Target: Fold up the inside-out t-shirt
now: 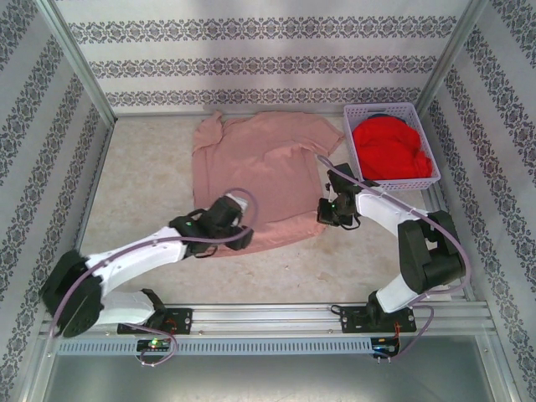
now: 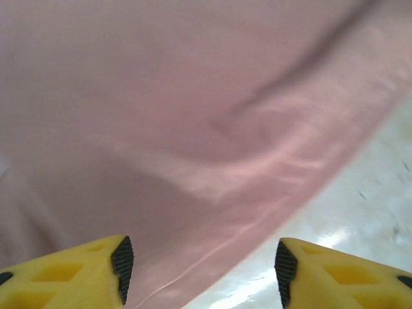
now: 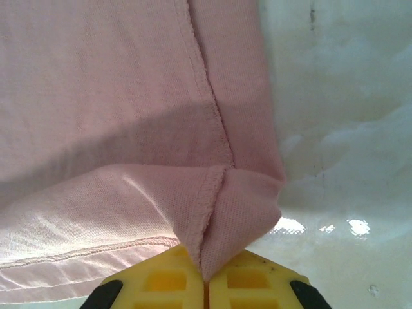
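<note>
Nearest to you, at the bottom of the left wrist view, the left fingers (image 2: 96,273) stand well apart with nothing between them. They hang over the near hem of the inside-out t-shirt (image 1: 260,167), and the hem runs from the lower left of that frame up to the right edge. A strip of bare desk (image 1: 142,184) shows at the lower right.

At the bottom centre of the right wrist view, your right fingers (image 3: 193,286) are pressed together on a pinched-up fold of the shirt's corner. A stitched seam runs down into the pinch. The cloth fans out from it across the left and middle of the frame, and pale desk lies to the right.

From the top camera, both arms reach in from the bottom of the frame. The left fingers are at the shirt's near edge, left of centre, and the right fingers are at its near right corner. The near hem looks doubled over in a slightly lighter band between them.

Beyond that, the shirt lies mostly flat across the middle of the desk. One sleeve is bunched at the upper left and the other spreads toward the upper right.

Farthest back, at the upper right, a white mesh basket (image 1: 360,113) sits just beside the shirt's right sleeve. It holds a bright red garment (image 1: 389,151).
</note>
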